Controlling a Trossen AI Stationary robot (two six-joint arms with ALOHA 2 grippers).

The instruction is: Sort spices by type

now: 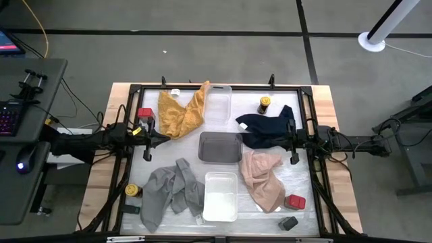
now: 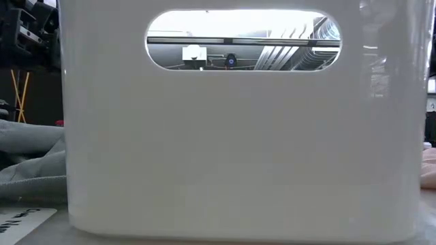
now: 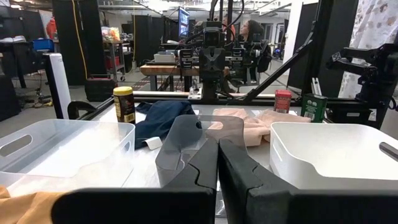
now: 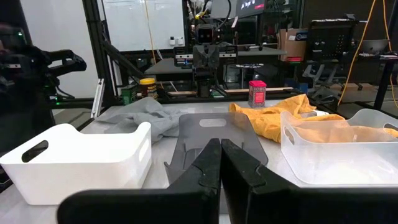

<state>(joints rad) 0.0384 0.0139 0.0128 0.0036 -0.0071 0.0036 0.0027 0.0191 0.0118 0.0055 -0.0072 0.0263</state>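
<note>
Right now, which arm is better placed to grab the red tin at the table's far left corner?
Left, probably. The red tin sits just beside the left pincer, whose fingers are shut, while the right pincer waits across the trays on the opposite side.

Both arms are matte black and chunky-jointed, with black cables trailing off their bases. The left gripper [image 3: 217,168] and right gripper [image 4: 220,163] each have thick dark fingers [image 3: 249,177] with notched, stepped inner edges.
</note>
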